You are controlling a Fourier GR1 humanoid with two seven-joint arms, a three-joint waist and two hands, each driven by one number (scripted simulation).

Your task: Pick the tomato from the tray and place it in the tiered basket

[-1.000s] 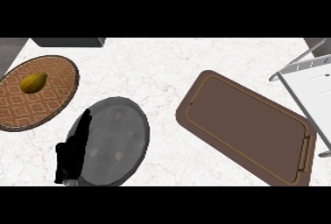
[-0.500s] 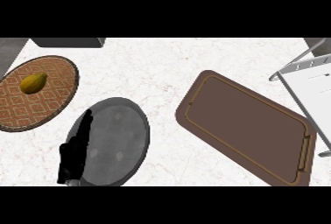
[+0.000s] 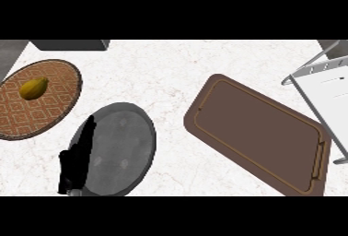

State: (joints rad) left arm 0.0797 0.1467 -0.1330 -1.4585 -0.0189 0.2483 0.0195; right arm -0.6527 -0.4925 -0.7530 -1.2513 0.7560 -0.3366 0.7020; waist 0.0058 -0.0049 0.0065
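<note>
We see no tomato anywhere, and the brown tray (image 3: 262,138) lies bare, its long axis running from upper left to lower right. Right of it, at the view's edge, stands the white wire basket (image 3: 325,87). Our left hand (image 3: 76,159) is well apart from the tray, lying over the left rim of a grey plate (image 3: 122,147), fingers straight and pointing up, holding nothing. On a patterned brown plate (image 3: 37,103) at far left rests a yellow fruit (image 3: 33,88), tilted.
</note>
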